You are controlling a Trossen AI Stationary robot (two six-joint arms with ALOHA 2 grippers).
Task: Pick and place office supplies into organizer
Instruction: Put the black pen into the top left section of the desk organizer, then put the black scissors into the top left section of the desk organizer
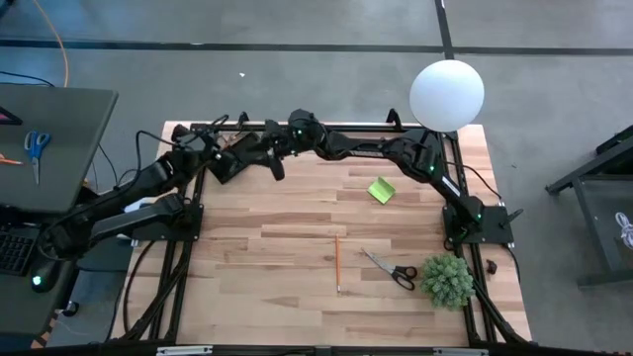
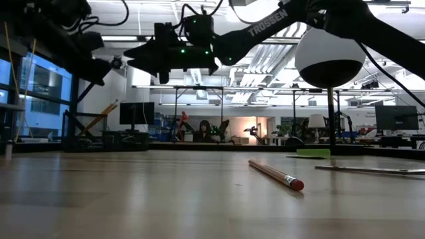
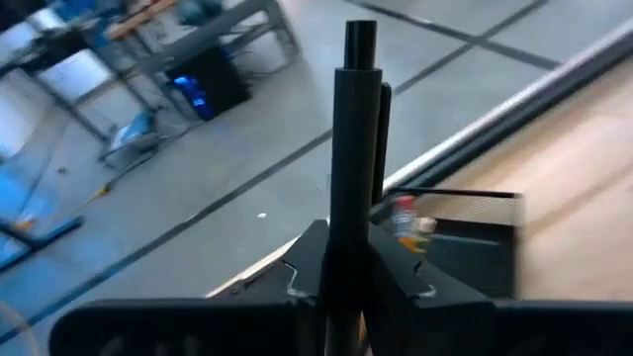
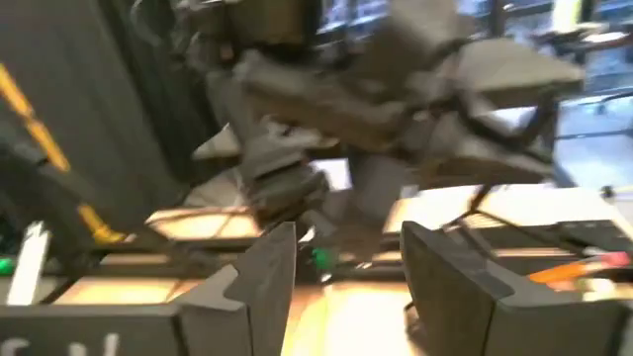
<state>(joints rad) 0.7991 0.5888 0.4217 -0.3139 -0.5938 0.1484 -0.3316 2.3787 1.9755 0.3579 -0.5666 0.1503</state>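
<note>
A black pen (image 3: 356, 148) is seen clamped upright between the fingers of the left gripper (image 3: 348, 282) in the left wrist view, its cap end projecting well clear of the fingertips. Beyond it, toward the right of that frame, the black organizer (image 3: 465, 252) is visible on the wooden table (image 1: 297, 227), close to the table's far edge, with an orange-tipped item lying inside; the compartment cannot be determined.

In the high view, both arms are found bunched at the upper centre-left of the frame, along the table's top edge. The right gripper (image 4: 341, 282) is shown in its own wrist view with fingers standing apart and nothing between them, facing the other arm at close range.

The remaining supplies are recorded lower in the high view: a lime-green sticky-note pad (image 1: 382, 190) at upper right of centre, a pencil (image 1: 337, 262) lying lengthwise at centre, and black-handled scissors (image 1: 389, 269) just to its right, apart from it. A small green plant (image 1: 447, 280) is noted near the table's lower right edge, and a white globe lamp (image 1: 447, 94) over the upper right corner.

The left and lower left of the tabletop are observed unoccupied by objects.
</note>
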